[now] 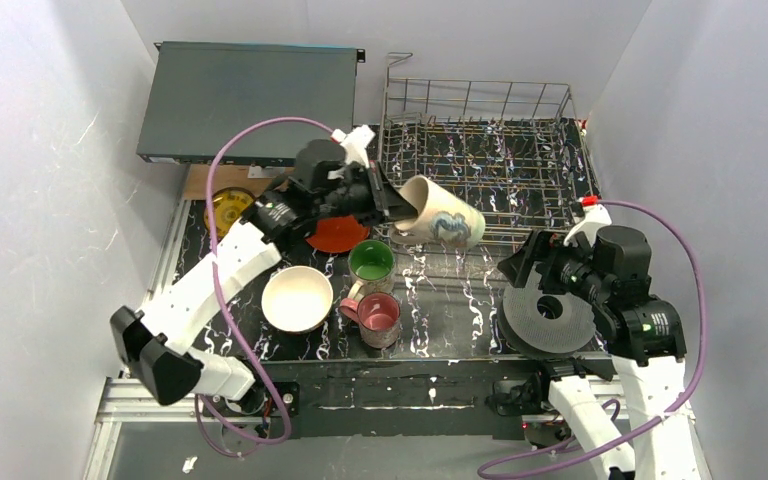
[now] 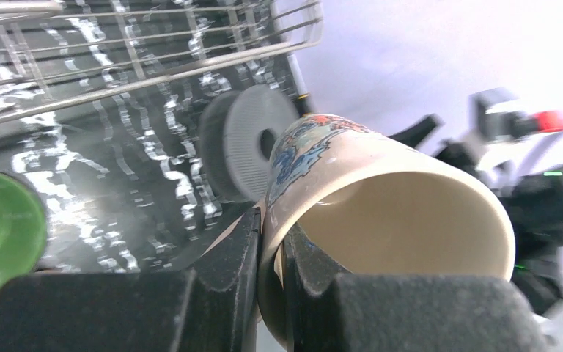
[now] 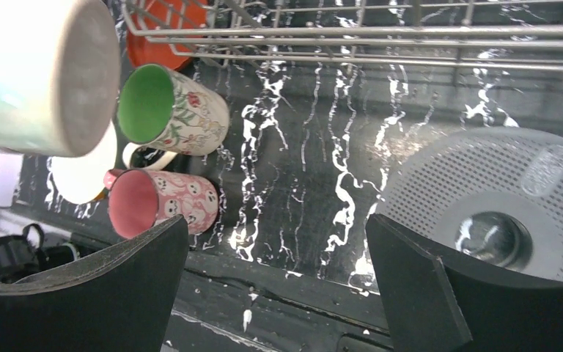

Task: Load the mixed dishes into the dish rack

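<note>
1. Rack (image 1: 480, 150): no dish shows inside it from the top view. By my reading nothing is loaded yet.
2. Floral mug (image 1: 445, 222): first piece in hand. It is on its side, off the table, at the rack's near left corner. It overlaps the front rail and is not down among the tines.
3. Left gripper (image 2: 271, 246): clenched on the mug's wall at the rim, one finger inside and one outside.
4. Right gripper (image 3: 275, 242): jaws wide apart, grasping nothing. It hangs over the table beside the grey disc (image 1: 548, 318), which is no dish.
5. Left on the table, on the left side of the rack:
   - plate (image 1: 338, 235), partly under the left wrist
   - green mug (image 1: 371, 262)
   - pink mug (image 1: 377, 312), just beside the green one
   - bowl (image 1: 297, 298), to their left
   - yellow dish (image 1: 228, 207), far left, beyond the arm
6. Judgement: early stage. One piece of six is on its way and five are untouched. The mug has to clear the rail and settle on the tines before it counts.
</note>
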Robot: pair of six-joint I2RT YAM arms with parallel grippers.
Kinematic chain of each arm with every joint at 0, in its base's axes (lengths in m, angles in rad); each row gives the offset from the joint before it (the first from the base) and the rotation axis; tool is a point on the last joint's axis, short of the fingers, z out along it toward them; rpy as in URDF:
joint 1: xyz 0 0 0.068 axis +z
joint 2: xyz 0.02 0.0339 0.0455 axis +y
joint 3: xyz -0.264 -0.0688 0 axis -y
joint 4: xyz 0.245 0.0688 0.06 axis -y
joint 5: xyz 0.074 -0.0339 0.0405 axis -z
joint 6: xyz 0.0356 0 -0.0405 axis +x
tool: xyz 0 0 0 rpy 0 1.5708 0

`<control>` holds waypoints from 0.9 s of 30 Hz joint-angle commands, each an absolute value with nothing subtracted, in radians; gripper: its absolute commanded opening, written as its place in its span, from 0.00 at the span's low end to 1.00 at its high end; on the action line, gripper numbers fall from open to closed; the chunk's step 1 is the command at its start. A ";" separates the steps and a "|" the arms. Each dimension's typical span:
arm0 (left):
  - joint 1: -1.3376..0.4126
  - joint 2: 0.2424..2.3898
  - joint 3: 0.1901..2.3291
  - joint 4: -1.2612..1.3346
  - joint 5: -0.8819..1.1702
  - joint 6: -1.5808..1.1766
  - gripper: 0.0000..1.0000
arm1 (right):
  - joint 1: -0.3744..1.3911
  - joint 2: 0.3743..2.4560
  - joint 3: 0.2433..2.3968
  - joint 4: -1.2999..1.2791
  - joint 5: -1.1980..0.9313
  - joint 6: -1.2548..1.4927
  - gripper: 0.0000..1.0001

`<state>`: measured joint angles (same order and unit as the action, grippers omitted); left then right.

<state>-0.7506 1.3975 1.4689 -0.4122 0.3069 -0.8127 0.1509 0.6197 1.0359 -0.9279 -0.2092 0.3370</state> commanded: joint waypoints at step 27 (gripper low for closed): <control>-0.641 1.298 0.998 0.937 0.577 -1.857 0.00 | 0.509 0.733 0.816 0.374 -0.643 0.649 0.83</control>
